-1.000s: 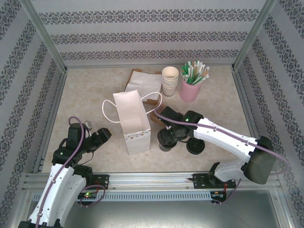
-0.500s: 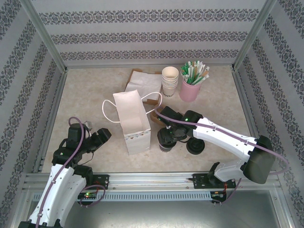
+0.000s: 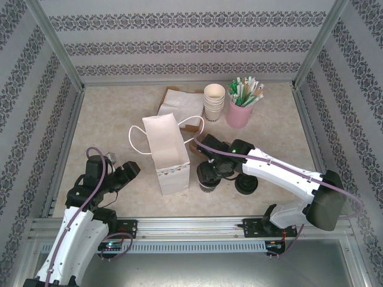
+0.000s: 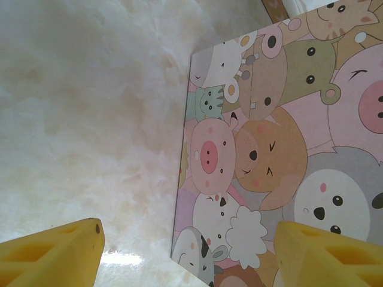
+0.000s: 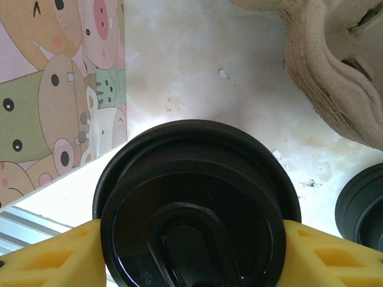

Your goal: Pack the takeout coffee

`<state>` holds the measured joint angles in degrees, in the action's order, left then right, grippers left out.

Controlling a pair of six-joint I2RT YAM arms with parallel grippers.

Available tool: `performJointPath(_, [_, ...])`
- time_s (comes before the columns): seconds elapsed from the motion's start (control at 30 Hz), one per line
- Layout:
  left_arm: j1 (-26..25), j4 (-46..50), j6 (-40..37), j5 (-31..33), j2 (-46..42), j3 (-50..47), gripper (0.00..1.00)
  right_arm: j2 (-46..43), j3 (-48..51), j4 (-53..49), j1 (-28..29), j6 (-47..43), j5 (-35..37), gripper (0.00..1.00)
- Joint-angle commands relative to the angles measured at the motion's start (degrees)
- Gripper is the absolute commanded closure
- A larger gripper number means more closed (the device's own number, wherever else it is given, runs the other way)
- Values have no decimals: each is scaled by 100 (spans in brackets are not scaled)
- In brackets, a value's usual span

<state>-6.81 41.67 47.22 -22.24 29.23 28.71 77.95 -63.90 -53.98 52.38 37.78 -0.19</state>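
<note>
Against pale tabletop (image 5: 197,66), right end effector (image 5: 192,254) grips takeout coffee (image 5: 197,173) (lid-level).

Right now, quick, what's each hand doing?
Left hand: open, holding nothing.
Right hand: closed on the takeout coffee.

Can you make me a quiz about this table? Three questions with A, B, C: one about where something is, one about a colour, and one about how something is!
1. Where is the coffee?
A. right of the bag
B. inside it
C. behind it

2. What colour is the cup holding the straws?
A. blue
B. pink
C. yellow

3. How is the bag?
A. lying flat
B. folded shut
C. standing open

Answers:
1 A: the coffee stands on the table by the bag's right side.
2 B: the cup at the back is pink.
3 C: the bag is upright and its top gapes.
</note>
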Motion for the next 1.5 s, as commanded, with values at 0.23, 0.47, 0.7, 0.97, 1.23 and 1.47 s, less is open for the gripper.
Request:
performJointPath(0.23, [-75,155,69,54,-57,-68,25,86,167,45,105,231,-64,37])
performJointPath(0.47, [-75,148,83,64,-49,-70,25,261,167,-170,263,193,205,36])
performJointPath(0.7, [-75,148,80,71,-49,-69,25,754,111,-654,361,189,494,37])
performJointPath(0.97, [-73,70,98,37,-12,-76,25,990,36,-865,350,94,445,40])
performJointPath(1.23, [-75,87,95,16,-32,-83,25,1145,258,-1009,228,184,402,41])
performJointPath(1.47, [-75,45,122,25,-14,-111,25,1336,291,-1456,238,274,1184,43])
